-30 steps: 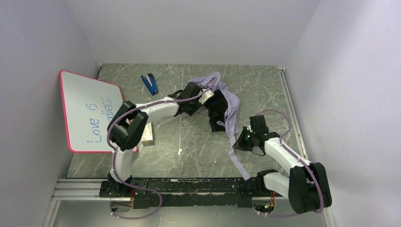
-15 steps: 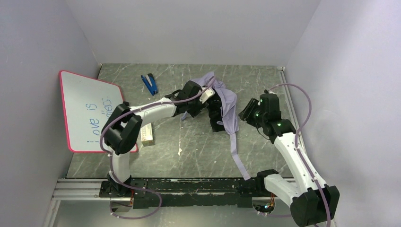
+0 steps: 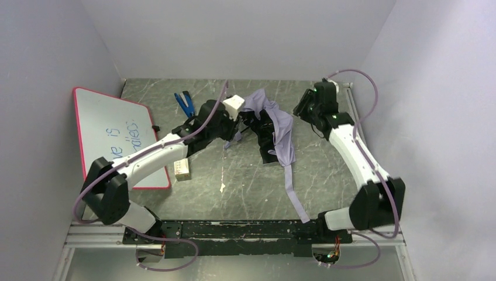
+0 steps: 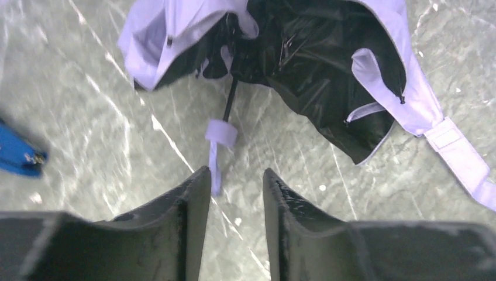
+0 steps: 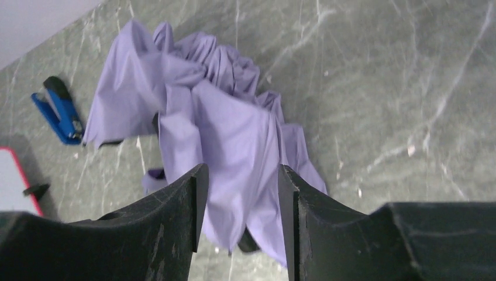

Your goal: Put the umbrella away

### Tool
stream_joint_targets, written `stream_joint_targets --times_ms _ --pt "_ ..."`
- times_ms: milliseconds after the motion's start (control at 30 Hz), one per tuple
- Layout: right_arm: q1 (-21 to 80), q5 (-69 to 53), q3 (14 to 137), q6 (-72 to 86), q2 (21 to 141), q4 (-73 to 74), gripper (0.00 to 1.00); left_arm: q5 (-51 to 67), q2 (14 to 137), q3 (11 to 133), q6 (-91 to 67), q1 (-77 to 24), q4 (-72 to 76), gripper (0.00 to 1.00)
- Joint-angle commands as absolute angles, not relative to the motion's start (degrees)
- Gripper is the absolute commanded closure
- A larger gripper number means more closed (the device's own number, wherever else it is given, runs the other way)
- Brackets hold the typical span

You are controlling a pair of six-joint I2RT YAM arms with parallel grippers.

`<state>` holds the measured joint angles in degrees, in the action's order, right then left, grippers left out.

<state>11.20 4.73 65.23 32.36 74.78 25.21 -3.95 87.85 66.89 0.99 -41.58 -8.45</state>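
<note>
Whiteboard (image 3: 117, 137) at far left of table (image 3: 327, 175), pink-framed, with small pale box (image 3: 182, 168) just beside its near corner and blue stapler (image 3: 185, 104) further back. None of these part of the job.

Next, left gripper (image 4: 235, 172): hovering above the marbled top, jaws parted to a moderate gap, nothing between them, nothing touched. Just ahead of it, small lavender handle (image 4: 221, 132) on thin black shaft (image 4: 231, 99), with a thin loop (image 4: 214, 170) hanging from the handle toward the gap.

In the middle, umbrella (image 3: 278, 126): lying on the table, collapsed but not tidy, pale lavender outside, black lining showing, fabric loose and bunched. Long closure strap (image 3: 292, 187) trailing from it toward the near edge, flat on the table.

At right, right gripper (image 5: 241, 170): raised above the far side of the canopy, looking down on the fabric, jaws likewise half parted and empty, apart from the cloth as far as can be seen.

Step in hand, as judged: lining up for a grip, neither claw holding anything. Canopy not yet gathered around the shaft, strap not yet fastened, most of the task left.

For next move, probably: close left jaws on handle or shaft to steady it, bring right jaws down onto a fold of loose cloth, press the pleats toward the shaft. Care needed with the thin fabric, easy to pinch only one layer. Afterwards, strap to be picked up and wound round.
</note>
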Motion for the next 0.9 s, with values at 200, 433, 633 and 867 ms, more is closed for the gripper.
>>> stream_joint_targets --times_ms 200,433,633,867 --pt "8.9 4.7 87.4 23.3 103.4 23.0 0.62 -7.4 87.7 57.6 -13.2 -38.4 -7.1 0.93" --pt "6.9 -4.0 98.4 19.3 120.2 22.8 0.8 -7.4 97.2 63.4 -13.7 -36.5 -8.8 0.95" --pt "6.6 -10.1 111.7 17.3 133.3 29.0 0.86 -6.2 104.2 66.9 -13.3 -35.4 -8.9 0.95" --pt "6.9 -18.1 112.0 16.6 136.5 29.5 0.86 -4.3 110.4 70.9 -12.4 -35.2 -8.6 0.95"
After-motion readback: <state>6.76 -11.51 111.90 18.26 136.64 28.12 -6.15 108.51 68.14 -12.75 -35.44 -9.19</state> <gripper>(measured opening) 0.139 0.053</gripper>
